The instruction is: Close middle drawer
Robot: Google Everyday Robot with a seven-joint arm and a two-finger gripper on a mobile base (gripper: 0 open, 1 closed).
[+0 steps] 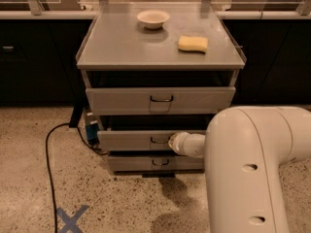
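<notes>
One drawer of three, the middle drawer (131,141), is found in the grey cabinet (121,47) between the top drawer (121,101) and the bottom drawer (131,163). It is pulled out a little toward the near side, and a dark gap is seen above its low front panel. Its small dark handle (159,140) is placed at the centre of the panel. The gripper (173,142) is seen at this panel, just to the right of the handle; whether it is open or closed cannot be told. The thick white arm (252,169) is stretched in from the near right and covers the right part of the lower drawers. On the cabinet top a white bowl (153,18) is set at the far side, and a yellow sponge (193,43) is laid to its right, apart from it. A black cable (48,169) is laid on the speckled floor (29,144) at the left, and a blue cross (72,218) is marked near it
</notes>
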